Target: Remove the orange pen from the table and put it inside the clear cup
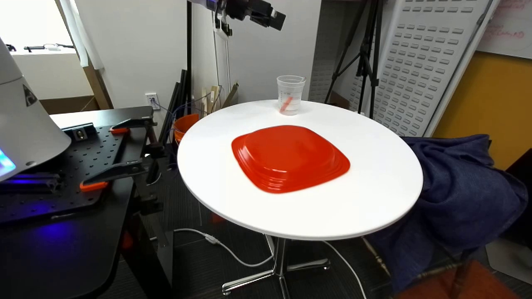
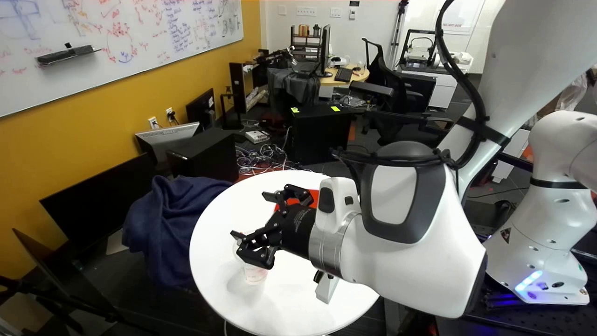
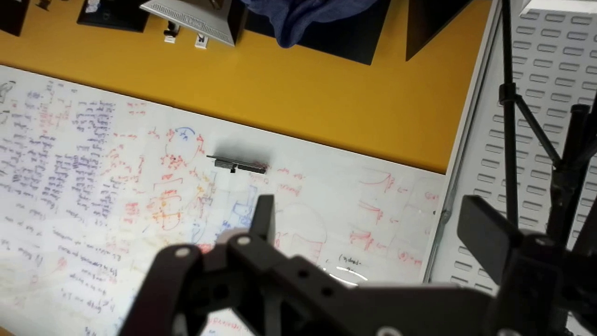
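Observation:
The orange pen (image 1: 286, 104) leans inside the clear cup (image 1: 291, 95); its orange part shows through the wall. The cup stands upright near the edge of the white round table (image 1: 374, 187). In an exterior view, the cup (image 2: 255, 274) is partly hidden behind the gripper, and the pen can be made out only faintly there. My gripper (image 2: 252, 215) is open and empty, raised well above the table. It also shows at the top of an exterior view (image 1: 277, 20). In the wrist view, its fingers (image 3: 367, 205) are wide apart with nothing between them, facing the whiteboard.
A large orange-red square plate (image 1: 291, 153) lies upside down mid-table. A chair draped with dark blue cloth (image 1: 453, 195) stands beside the table. A black workbench (image 1: 83, 249) holds the robot base. A black tripod (image 1: 365, 58) stands behind the table.

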`<state>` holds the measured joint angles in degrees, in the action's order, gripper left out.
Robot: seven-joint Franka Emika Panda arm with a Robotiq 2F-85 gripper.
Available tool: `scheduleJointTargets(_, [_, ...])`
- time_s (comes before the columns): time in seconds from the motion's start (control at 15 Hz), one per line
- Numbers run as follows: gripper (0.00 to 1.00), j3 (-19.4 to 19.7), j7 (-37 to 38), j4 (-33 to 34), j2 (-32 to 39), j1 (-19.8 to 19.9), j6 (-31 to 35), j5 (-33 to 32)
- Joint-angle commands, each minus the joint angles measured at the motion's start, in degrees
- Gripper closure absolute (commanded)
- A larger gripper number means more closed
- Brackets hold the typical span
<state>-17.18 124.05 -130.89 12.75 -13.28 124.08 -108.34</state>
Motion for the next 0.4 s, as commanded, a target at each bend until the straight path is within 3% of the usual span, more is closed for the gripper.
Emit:
scheduleJointTargets(0.0, [0.00, 0.21, -0.08, -0.51, -0.66, -0.21, 0.03, 0.17])
scheduleJointTargets(0.33, [0.00, 0.19, -0.08, -0.72, -0.57, -0.24, 0.04, 0.17])
